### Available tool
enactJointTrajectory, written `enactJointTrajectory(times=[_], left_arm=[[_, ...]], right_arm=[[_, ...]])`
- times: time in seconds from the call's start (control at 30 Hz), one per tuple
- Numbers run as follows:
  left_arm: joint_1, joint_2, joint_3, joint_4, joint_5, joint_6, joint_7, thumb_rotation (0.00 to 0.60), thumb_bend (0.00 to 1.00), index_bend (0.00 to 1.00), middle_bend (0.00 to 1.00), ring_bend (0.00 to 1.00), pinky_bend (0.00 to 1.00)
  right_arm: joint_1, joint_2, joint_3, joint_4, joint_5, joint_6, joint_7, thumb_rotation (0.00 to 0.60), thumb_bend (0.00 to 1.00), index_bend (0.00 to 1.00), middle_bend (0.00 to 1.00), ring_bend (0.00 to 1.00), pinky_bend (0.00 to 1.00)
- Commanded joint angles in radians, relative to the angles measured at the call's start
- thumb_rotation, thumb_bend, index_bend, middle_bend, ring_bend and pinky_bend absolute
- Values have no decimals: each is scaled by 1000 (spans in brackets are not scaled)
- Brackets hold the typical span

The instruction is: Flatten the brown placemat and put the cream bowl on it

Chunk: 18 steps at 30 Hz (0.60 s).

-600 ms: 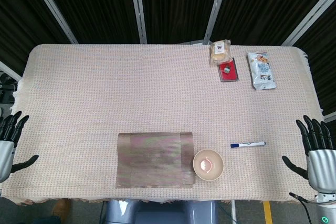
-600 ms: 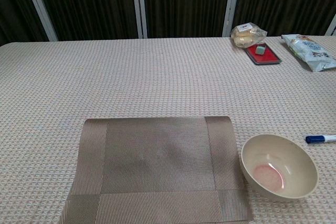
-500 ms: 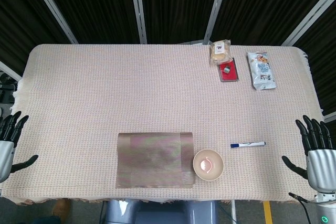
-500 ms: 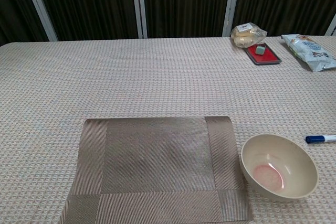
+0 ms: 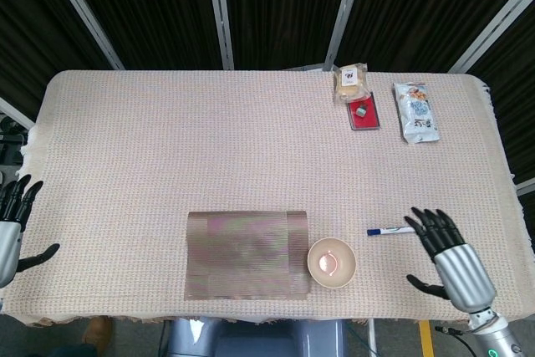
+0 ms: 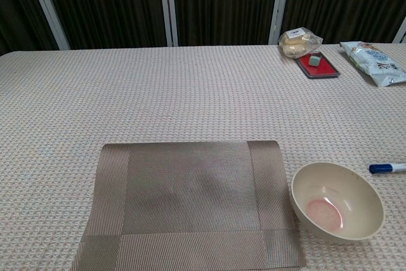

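A: Right hand (image 5: 447,252), black fingers on a silver wrist, hovers over the near right part of the cloth-covered table (image 5: 167,140). Fingers spread, nothing held. Forearm cut off by the frame bottom in head view; hand doesn't show in chest view.

B: Left hand (image 5: 10,227)?

A: At far left edge, partly cropped. Fingers apart, thumb out, holds nothing. It sits off the table's near left corner.

B: Task items?

A: Brown woven rectangular placemat (image 6: 190,201) lies flat near the front edge, centre-left. Chest view cuts its near edge, so can't judge those corners there. Cream round bowl (image 6: 337,209) stands upright on the cloth just right of the mat; rim looks to touch or nearly touch the mat edge, can't tell which. Pinkish patch inside the bowl, can't make out what it is.

B: Rest?

A: Blue-capped white marker pen (image 5: 394,229) lies between bowl and right hand; chest view crops it. Far right: clear bag of pale buns (image 5: 352,81), flat red tray w/ small grey-green block (image 5: 364,114), white printed snack packet (image 5: 415,111). Packet text too small to read.
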Motion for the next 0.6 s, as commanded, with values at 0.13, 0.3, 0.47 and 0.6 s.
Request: enactJointTrajectory(times=[0.13, 0.3, 0.47, 0.6], left_arm=[[-12, -18, -19, 8, -51, -20, 29, 600, 0, 0, 0, 0, 0], [-24, -41, -26, 20, -84, -40, 62, 600, 0, 0, 0, 0, 0], [-34, -52, -34, 42, -117, -57, 68, 600, 0, 0, 0, 0, 0], [-36, -50, -35, 44, -120, -58, 62, 600, 0, 0, 0, 0, 0]], right_arm=[[139, 11, -54, -4, -193, -119, -48, 600, 0, 129, 0, 0, 0], [220, 13, -33, -51, -174, -256, -101, 600, 63, 0, 0, 0, 0], [268, -31, -20, -37, -116, -395, -203, 600, 81, 0, 0, 0, 0], [281, -69, -17, -24, -82, -432, -240, 600, 101, 0, 0, 0, 0]])
